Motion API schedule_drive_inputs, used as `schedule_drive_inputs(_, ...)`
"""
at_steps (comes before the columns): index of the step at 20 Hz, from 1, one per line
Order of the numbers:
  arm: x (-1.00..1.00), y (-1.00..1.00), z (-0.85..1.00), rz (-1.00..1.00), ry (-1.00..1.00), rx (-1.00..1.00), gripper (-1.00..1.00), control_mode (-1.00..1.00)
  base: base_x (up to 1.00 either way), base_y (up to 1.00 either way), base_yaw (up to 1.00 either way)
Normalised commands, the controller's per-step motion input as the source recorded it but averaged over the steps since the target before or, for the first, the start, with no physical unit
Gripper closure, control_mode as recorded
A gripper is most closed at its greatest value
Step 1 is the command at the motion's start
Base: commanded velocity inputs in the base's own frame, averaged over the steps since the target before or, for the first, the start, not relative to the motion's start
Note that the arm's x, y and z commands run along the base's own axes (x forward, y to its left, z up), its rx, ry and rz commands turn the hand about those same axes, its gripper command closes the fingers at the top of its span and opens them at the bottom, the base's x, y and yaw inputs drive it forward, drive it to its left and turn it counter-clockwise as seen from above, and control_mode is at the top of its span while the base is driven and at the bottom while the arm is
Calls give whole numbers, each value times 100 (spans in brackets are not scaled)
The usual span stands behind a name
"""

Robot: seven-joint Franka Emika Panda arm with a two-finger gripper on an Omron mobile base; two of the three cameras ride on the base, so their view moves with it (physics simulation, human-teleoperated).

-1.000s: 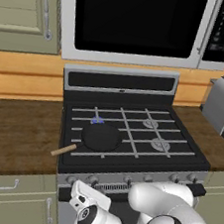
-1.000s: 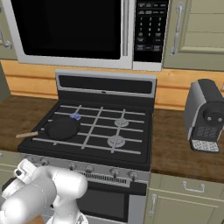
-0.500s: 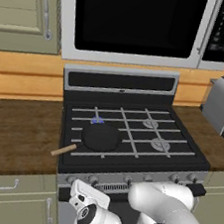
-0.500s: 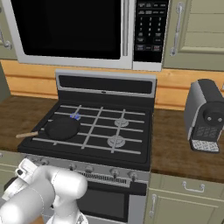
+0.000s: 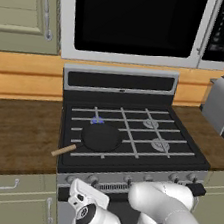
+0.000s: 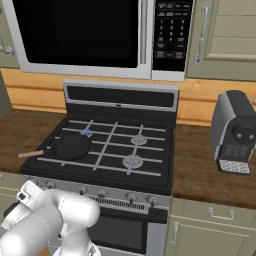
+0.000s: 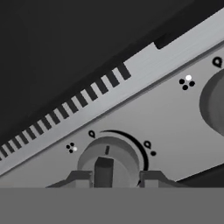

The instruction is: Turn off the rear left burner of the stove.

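Note:
On the stove [image 5: 182,163], the rear left burner [image 5: 97,120] shows a small blue flame just behind the black frying pan [image 5: 100,136]. From the right the burner [image 6: 86,133] and the pan [image 6: 72,146] sit on the cooktop's left side. My hand [image 5: 89,197] hangs low against the left end of the stove's front panel. In the hand view my gripper [image 7: 116,177] is open, and its fingertips [image 7: 81,177] flank a round silver knob [image 7: 109,157] on the steel panel. Whether they touch the knob I cannot tell.
A second knob [image 7: 214,103] lies at the right edge of the hand view. The pan's wooden handle [image 5: 63,150] sticks out to the front left. A microwave [image 5: 136,22] hangs above, and a grey coffee machine [image 6: 235,132] stands on the right counter.
The arm has shifted only slightly, with the hand edging up toward the panel. The flame still burns and the pan has not moved.

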Motion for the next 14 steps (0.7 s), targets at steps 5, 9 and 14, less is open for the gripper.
schedule_drive_inputs(5, 0, -3, 8, -9, 0, 21, 100, -100, 0, 0, 0)
schedule_drive_inputs(9, 0, -22, 6, -13, 0, 38, 100, -100, 0, 0, 0)
schedule_drive_inputs(14, 0, -28, 4, -18, 1, 50, 100, -100, 0, 0, 0)
